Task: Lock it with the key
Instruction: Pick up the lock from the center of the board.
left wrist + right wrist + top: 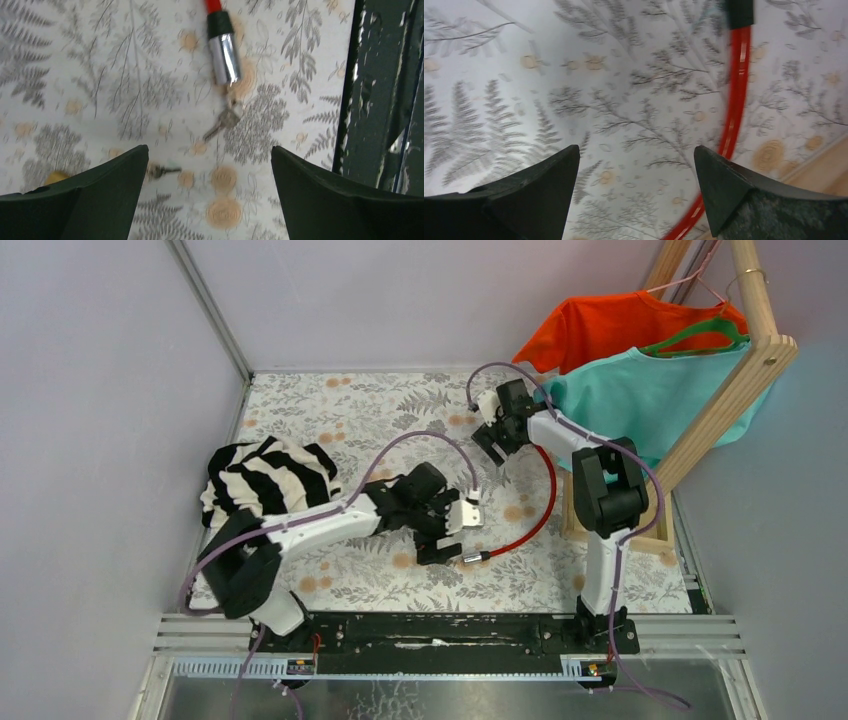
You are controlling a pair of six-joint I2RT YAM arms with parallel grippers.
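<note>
The fern-and-flower printed tablecloth (380, 410) carries a black-and-white striped garment (270, 480) at its left and a red plastic-coated cable lock (736, 90) curving at its right. The right gripper (634, 150) hovers beside the cable, jaws apart and empty. The left gripper (207, 152), jaws spread wide, hangs over the cable's silver metal barrel end (224, 55). The small silver key (220, 125) lies on the cloth at that barrel's tip.
</note>
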